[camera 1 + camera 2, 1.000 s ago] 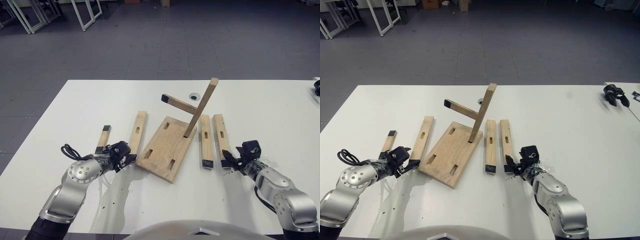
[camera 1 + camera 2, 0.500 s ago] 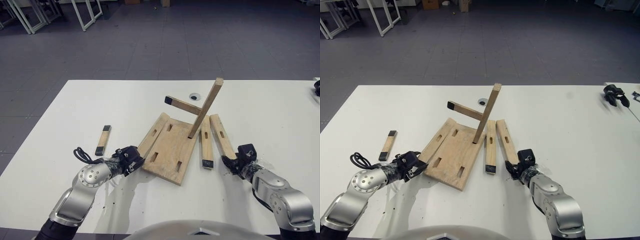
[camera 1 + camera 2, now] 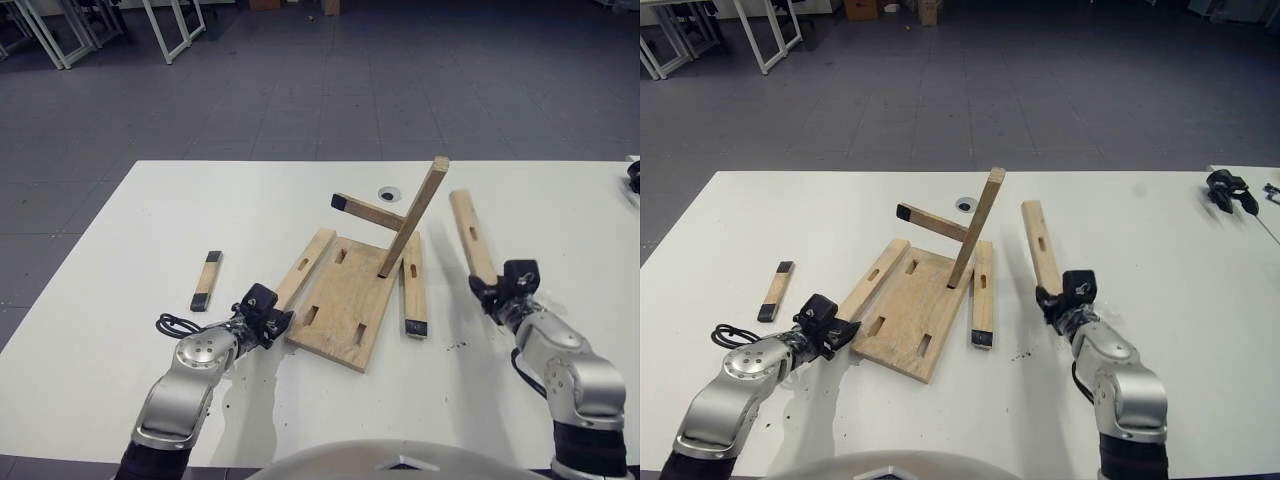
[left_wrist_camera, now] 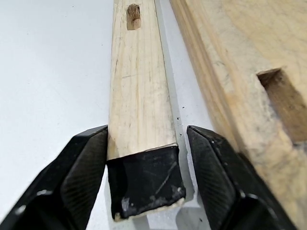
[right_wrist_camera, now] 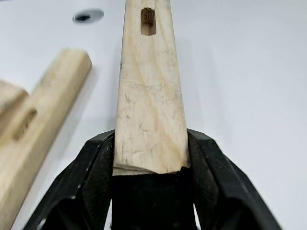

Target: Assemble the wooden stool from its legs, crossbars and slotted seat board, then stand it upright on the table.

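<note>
Seat board [image 3: 340, 295] lies centre frame, an upright leg [image 3: 415, 215] slotted in. Left gripper [image 3: 272, 318] pinches a flat leg [image 3: 305, 268] alongside; right gripper [image 3: 492, 290] clamps a spare leg [image 3: 471, 238] at right — a careless swing could topple the upright one.

Both arms wear rounded, silver-grey metal shells. The left arm [image 3: 188, 372] carries a round joint cap [image 3: 200, 351] ringed by small dark screws, and the right arm [image 3: 572, 375] has the same smooth casing. A black cable [image 3: 176, 323] loops at the left wrist. The left gripper [image 4: 146, 139] and right gripper [image 5: 150, 139] have broad, matte black fingers [image 4: 84, 167], scuffed and dusty.
</note>
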